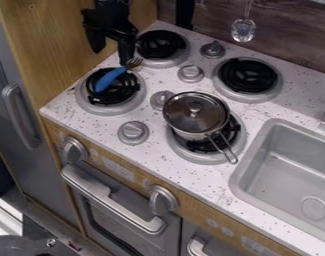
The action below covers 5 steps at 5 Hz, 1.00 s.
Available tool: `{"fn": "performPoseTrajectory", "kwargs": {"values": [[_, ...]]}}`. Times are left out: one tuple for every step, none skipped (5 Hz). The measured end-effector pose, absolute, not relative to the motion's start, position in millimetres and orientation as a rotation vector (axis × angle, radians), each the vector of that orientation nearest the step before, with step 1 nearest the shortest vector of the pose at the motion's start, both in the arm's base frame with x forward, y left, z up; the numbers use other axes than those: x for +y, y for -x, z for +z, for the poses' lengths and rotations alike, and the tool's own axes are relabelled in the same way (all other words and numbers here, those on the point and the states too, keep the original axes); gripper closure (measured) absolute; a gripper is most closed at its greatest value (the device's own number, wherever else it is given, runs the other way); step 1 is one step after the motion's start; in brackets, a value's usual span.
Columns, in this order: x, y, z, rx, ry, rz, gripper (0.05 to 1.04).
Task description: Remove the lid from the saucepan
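Left edge: grey door with handle. Upper left: gripper, fingers apart and holding nothing. Beneath it, a blue-handled fork lies across the left front burner, tines near one fingertip. The rear burner is right of the fingers. Several grey knobs, one near the centre, stand on the worktop between gripper and saucepan. Centre: saucepan on a burner, lid seated, handle towards lower right. Upper right: metal utensil hanging above another burner. Right: sink. Front panel: small markings, too small to read.
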<state>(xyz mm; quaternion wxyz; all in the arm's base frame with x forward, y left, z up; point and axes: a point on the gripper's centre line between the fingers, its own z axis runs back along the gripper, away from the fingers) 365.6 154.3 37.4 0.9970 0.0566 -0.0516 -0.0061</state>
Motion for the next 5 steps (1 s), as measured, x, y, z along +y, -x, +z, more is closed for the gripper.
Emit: {"fn": "performPoseTrajectory", "kwargs": {"values": [[121.9, -364.4, 28.7, -0.063, -0.081, -0.037, 0.085], [92.5, -368.8, 27.6, -0.057, -0.031, -0.050, 0.084], [64.8, -375.0, 27.9, -0.065, -0.004, -0.056, 0.084], [44.0, -378.5, 28.3, -0.068, 0.010, -0.045, 0.084], [34.9, -379.6, 15.2, -0.040, 0.014, -0.040, 0.084]]}}
